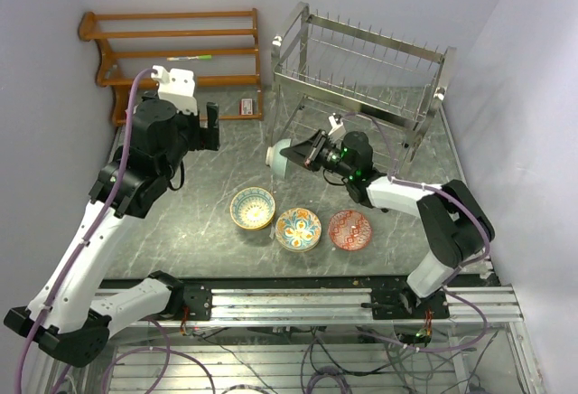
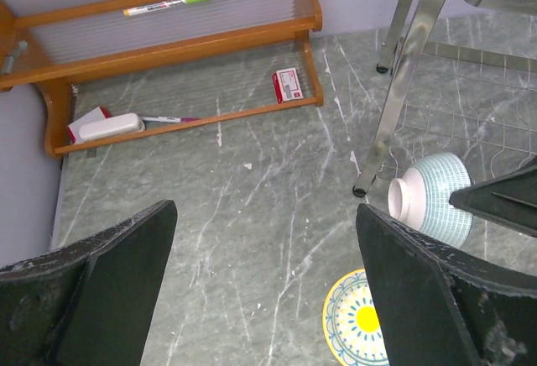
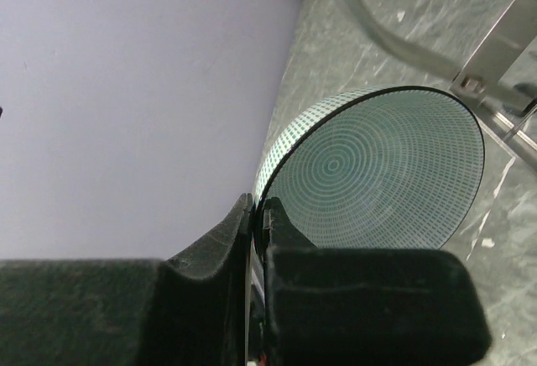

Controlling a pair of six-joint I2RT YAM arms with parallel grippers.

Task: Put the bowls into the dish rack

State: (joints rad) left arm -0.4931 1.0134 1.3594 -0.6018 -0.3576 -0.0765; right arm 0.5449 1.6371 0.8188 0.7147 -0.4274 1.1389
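At the foot of the dish rack point(image 1: 359, 76), beside its near-left leg, a teal-patterned bowl point(image 1: 282, 156) hangs clear of the table point(image 1: 199, 231), tipped on its side with its foot toward 9 o'clock in the overhead view. We see the right claw point(image 1: 307, 152) closed down thin on the bowl's rim, one finger inside and one outside; the right wrist view shows the rim pinched between the two pads, with the ringed interior facing that camera. From the bowl, the rack's lower tier lies at about 1 o'clock and the upper prongs beyond it. We judge the step in hand to be carrying this bowl to the rack, with the placing not yet done. The next move calls for lifting it toward 1 o'clock, clearing the leg and front rail, and lowering it on edge between two prongs before the pinch is let go; a rim grip this narrow could let the bowl swing. At 6 o'clock from the held bowl, three more wait upright in a row on the table: the yellow-teal bowl point(image 1: 252, 208), the blue-orange floral bowl point(image 1: 298, 229) and the red-patterned bowl point(image 1: 349, 229). Off at 9 o'clock, the left claw point(image 1: 209, 126) hovers spread wide with nothing in it, near the wooden shelf point(image 1: 172, 51).
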